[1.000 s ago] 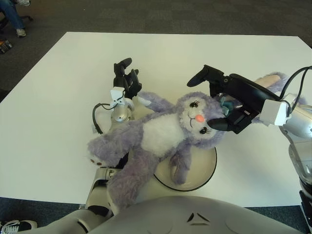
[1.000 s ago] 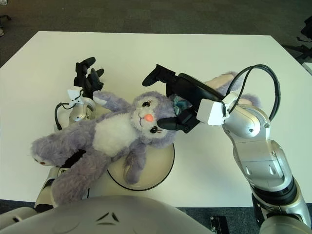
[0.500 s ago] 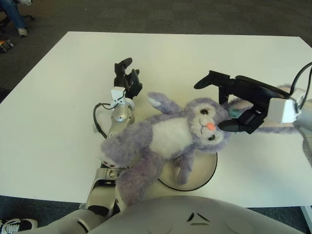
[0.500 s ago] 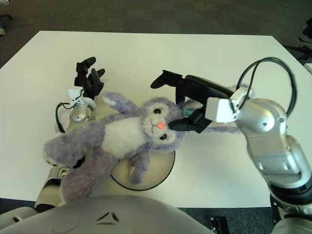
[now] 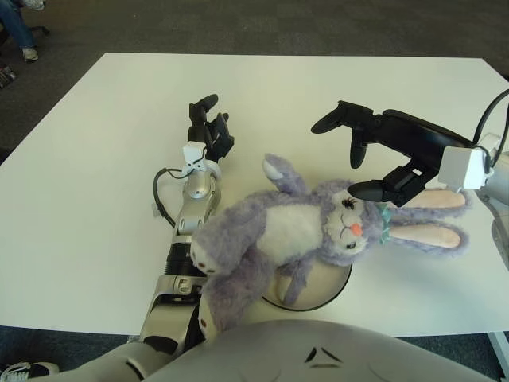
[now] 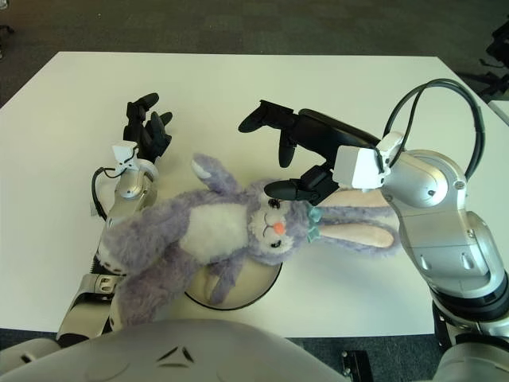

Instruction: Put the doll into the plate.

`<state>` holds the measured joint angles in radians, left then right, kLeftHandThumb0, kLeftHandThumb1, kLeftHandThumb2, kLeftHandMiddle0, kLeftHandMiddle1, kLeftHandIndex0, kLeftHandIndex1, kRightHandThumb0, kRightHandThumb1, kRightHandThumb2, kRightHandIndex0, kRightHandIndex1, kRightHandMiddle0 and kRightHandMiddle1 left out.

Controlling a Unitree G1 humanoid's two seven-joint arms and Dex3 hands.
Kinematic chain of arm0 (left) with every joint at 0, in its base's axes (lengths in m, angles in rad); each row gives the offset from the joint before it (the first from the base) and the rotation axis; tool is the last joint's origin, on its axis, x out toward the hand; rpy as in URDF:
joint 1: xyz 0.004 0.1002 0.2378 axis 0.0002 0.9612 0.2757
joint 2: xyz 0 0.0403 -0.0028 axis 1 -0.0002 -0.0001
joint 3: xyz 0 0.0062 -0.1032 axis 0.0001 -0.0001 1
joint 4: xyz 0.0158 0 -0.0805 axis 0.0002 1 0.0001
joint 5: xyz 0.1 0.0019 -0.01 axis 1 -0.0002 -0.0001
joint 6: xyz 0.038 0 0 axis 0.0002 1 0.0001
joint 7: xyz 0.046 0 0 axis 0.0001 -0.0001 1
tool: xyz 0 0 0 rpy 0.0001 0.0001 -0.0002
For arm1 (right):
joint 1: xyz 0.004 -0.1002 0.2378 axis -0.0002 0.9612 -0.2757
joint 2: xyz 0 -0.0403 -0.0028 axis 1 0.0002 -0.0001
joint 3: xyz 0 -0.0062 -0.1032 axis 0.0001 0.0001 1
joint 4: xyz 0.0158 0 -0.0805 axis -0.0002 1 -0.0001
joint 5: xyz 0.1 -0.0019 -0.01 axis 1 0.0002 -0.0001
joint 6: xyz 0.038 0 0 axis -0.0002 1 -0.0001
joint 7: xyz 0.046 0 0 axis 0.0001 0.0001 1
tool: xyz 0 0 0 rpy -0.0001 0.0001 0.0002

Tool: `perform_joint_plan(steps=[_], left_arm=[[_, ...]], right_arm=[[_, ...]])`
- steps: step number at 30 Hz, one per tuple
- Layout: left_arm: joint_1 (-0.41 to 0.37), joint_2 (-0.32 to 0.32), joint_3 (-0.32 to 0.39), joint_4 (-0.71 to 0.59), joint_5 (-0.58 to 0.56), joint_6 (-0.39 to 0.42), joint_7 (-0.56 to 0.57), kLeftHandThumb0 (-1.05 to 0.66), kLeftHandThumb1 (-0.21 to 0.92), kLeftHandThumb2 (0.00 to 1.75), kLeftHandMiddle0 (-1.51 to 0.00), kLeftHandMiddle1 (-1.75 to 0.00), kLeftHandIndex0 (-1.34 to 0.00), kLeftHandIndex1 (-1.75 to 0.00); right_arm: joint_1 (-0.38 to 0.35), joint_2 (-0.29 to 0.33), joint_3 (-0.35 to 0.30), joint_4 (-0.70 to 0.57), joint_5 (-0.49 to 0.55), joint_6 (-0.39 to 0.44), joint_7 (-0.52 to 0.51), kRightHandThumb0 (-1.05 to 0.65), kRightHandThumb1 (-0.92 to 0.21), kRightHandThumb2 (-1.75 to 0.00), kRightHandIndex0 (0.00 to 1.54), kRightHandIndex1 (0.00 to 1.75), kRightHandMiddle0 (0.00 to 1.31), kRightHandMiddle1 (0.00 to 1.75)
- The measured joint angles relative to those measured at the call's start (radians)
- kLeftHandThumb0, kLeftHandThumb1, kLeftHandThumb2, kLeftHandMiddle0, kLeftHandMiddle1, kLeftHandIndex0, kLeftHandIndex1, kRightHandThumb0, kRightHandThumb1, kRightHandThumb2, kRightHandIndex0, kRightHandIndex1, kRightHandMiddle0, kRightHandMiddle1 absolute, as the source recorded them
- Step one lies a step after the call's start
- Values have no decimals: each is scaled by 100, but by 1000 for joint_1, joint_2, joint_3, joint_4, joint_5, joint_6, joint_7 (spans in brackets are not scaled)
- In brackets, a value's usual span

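My right hand [image 6: 296, 163] hangs with fingers spread, holding nothing, just above the doll [image 6: 223, 235]. The doll lies across the plate [image 6: 254, 285], legs hanging off left. My left hand [image 6: 145, 131] is idle, far-left.

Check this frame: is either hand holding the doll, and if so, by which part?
Nothing is held. The right hand is open just above the doll, its fingers spread clear of the head. The left hand is open beyond the doll, which lies across the plate.
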<state>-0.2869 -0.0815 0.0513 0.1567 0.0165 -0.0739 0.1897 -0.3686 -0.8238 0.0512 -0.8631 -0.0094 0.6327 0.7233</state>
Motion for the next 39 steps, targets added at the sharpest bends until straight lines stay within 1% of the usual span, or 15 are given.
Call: perform_joint_plan(steps=[12, 18, 21, 22, 23, 24, 25, 26, 27, 28, 30, 33, 35, 39], left_arm=[[1, 2, -2, -13, 6, 14, 2, -70, 92, 80, -36, -64, 0, -96], [1, 2, -4, -16, 10, 16, 2, -71, 92, 79, -37, -64, 0, -103], [1, 2, -4, -17, 9, 18, 2, -71, 92, 79, -37, -64, 0, -104], [1, 2, -4, -17, 9, 18, 2, -71, 92, 79, -37, -64, 0, -103], [0, 0, -4, -18, 8, 20, 1, -71, 92, 79, -37, -64, 0, -103], [1, -1, -6, -19, 7, 21, 0, -70, 92, 79, -37, -64, 0, -103], [1, -2, -7, -20, 6, 23, -2, -70, 92, 79, -37, -64, 0, -102], [1, -2, -7, -21, 3, 26, -3, -70, 92, 79, -37, -64, 0, -102], [2, -2, -6, -22, 1, 28, -3, -70, 92, 78, -37, -64, 0, -102], [3, -1, -4, -22, 0, 29, -3, -70, 92, 78, -37, -63, 0, -102], [4, 0, 0, -22, -3, 30, -3, -70, 92, 78, -37, -63, 0, -104], [5, 2, 1, -23, -5, 31, -3, -70, 92, 77, -37, -63, 0, -108], [5, 2, 1, -25, -5, 31, -3, -70, 92, 76, -38, -63, 0, -109], [5, -3, 0, -26, -7, 31, -3, -70, 92, 75, -40, -65, 0, -111]], right_arm=[[0, -1, 8, 4, -1, 1, 0, 40, -55, -88, 55, 156, 0, 77], [0, -2, 8, 4, -1, 1, 0, 40, -55, -88, 55, 156, 0, 77], [0, -3, 8, 4, -1, 1, 0, 40, -55, -88, 55, 156, 0, 77], [2, -5, 6, 5, -2, -2, 0, 28, -50, -89, 44, 134, 0, 69], [19, -15, 0, 9, -15, -39, 0, 11, -41, -95, 31, 93, 0, 57], [41, -31, -12, 15, -29, -82, 1, -5, -35, -97, 25, 64, 0, 46], [62, -48, -22, 21, -43, -120, 5, -10, -33, -97, 23, 54, 0, 42], [83, -71, -34, 29, -58, -153, 12, -18, -30, -98, 20, 37, 0, 37], [99, -90, -45, 37, -69, -176, 15, -23, -28, -99, 19, 27, 0, 34], [111, -100, -51, 43, -81, -193, 16, -27, -27, -99, 19, 20, 0, 31], [125, -105, -59, 56, -99, -221, 12, -32, -25, -99, 19, 14, 0, 28], [139, -96, -60, 74, -123, -267, -11, -36, -24, -99, 19, 10, 0, 28], [145, -80, -60, 89, -140, -295, -38, -37, -24, -99, 21, 9, 0, 32], [155, -30, -63, 117, -182, -343, -108, -37, -28, -98, 24, 8, 0, 46]])
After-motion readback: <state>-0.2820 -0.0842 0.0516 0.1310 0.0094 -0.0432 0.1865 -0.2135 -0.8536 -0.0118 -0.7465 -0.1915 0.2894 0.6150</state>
